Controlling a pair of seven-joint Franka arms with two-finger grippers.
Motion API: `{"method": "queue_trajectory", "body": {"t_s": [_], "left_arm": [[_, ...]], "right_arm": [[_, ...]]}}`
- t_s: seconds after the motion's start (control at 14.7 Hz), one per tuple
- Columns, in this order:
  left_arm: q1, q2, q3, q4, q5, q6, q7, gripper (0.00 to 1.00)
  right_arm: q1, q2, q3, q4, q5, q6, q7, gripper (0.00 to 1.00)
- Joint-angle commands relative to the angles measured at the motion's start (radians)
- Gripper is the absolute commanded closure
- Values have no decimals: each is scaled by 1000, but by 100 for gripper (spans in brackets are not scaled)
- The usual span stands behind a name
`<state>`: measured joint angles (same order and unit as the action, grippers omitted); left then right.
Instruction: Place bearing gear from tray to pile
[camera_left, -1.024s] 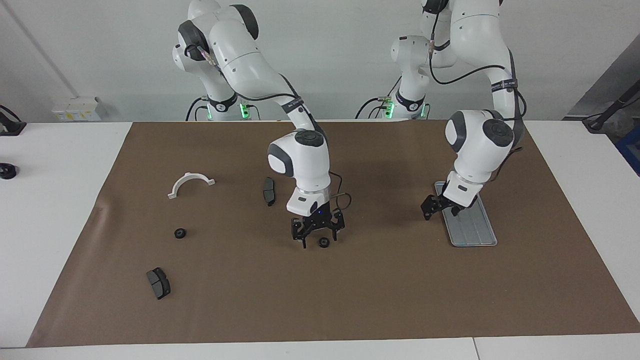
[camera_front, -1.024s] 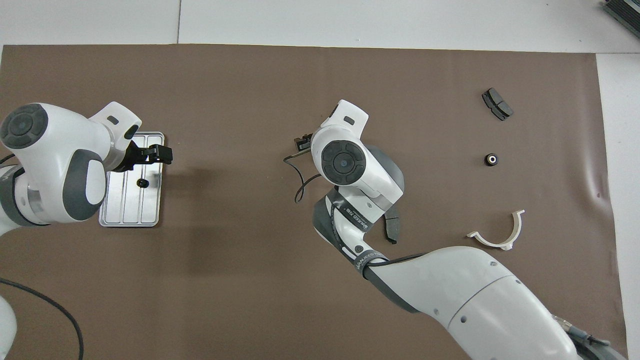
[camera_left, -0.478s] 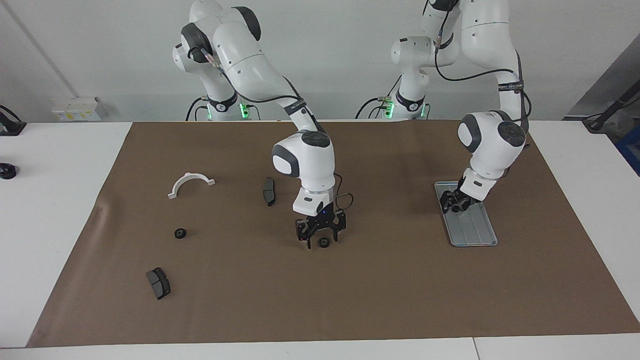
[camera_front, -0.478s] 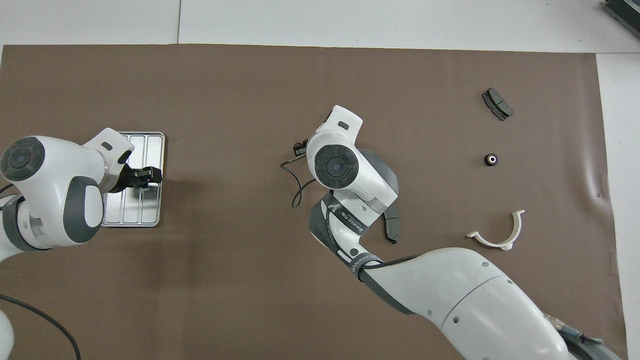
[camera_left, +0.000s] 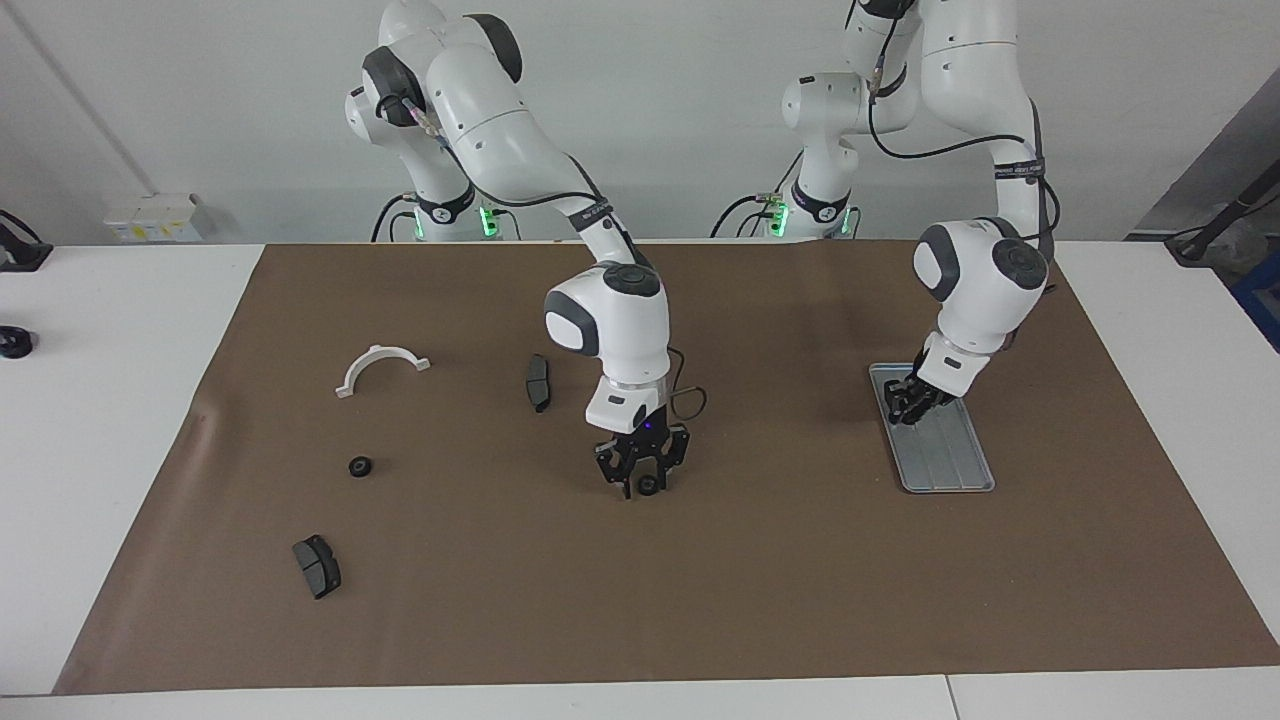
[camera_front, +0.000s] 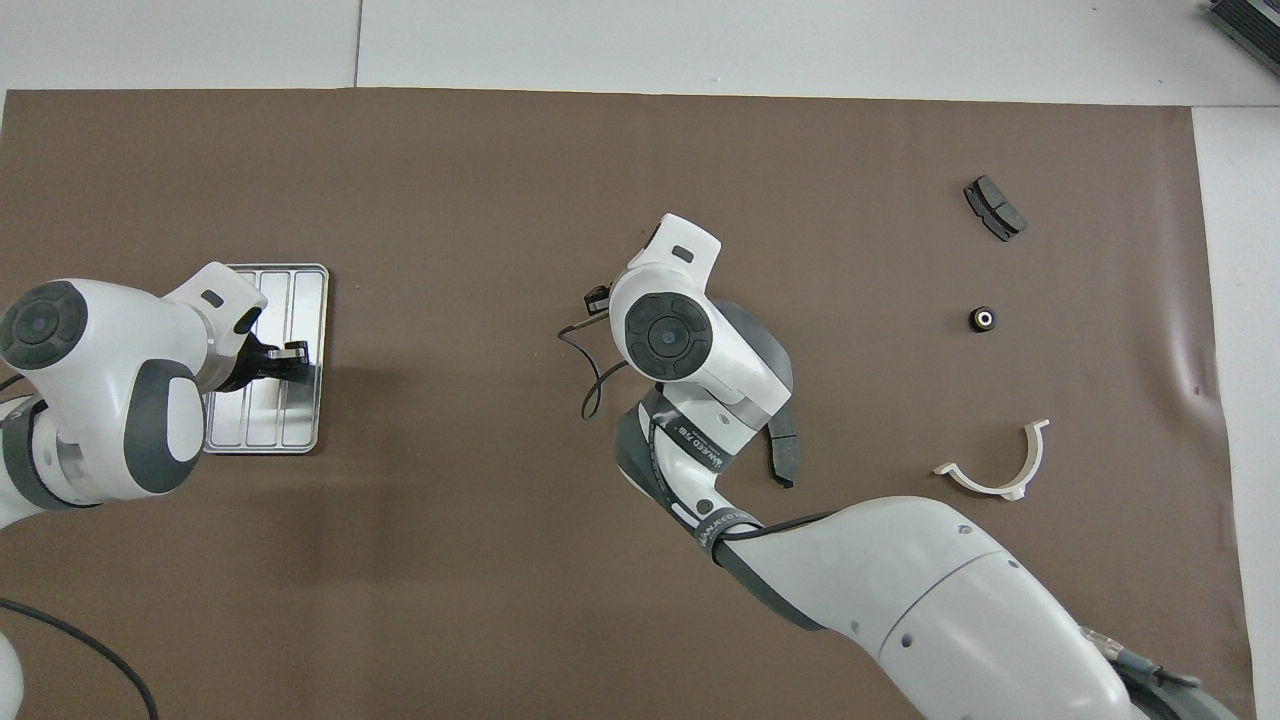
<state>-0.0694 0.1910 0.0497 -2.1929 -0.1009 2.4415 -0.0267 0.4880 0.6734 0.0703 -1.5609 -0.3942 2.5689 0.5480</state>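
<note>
The silver grooved tray lies toward the left arm's end of the mat. My left gripper is down in the tray's end nearer the robots. It is shut where a black bearing gear lay, and the gear is hidden between its fingers. My right gripper stands at mid-mat, its fingers part open around a second black gear that rests on the mat. The overhead view hides that gripper under its wrist. One more gear lies toward the right arm's end, where the pile is.
A white half-ring bracket lies nearer the robots than the lone gear. One dark wedge pad lies farther out, another beside the right wrist. The brown mat covers the table.
The left gripper came down into the tray over the gear and shut. The right gripper's fingers drew in around the mid-mat gear.
</note>
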Motion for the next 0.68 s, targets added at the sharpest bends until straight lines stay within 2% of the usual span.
{"method": "queue_trajectory", "body": {"t_s": [0.0, 0.14, 0.2, 0.27, 0.41, 0.61], "left_arm": [[17, -21, -10, 8, 13, 10, 13, 100], [5, -19, -10, 54, 13, 2, 8, 100], [2, -15, -10, 80, 12, -10, 5, 100], [-13, -9, -11, 120, 12, -27, 1, 100], [-47, 16, -11, 192, 12, -58, -18, 100], [-107, 33, -11, 228, 12, -45, -64, 100]], "right_arm": [[4, 8, 0, 4, -12, -7, 26, 43], [4, 6, 0, 4, -14, -13, 24, 44], [3, 6, 0, 4, -14, -15, 24, 50], [1, 6, 0, 4, -14, -15, 23, 62], [-3, 8, 0, 5, -14, -15, 23, 100], [-11, 8, 2, 24, -2, -32, 20, 100]]}}
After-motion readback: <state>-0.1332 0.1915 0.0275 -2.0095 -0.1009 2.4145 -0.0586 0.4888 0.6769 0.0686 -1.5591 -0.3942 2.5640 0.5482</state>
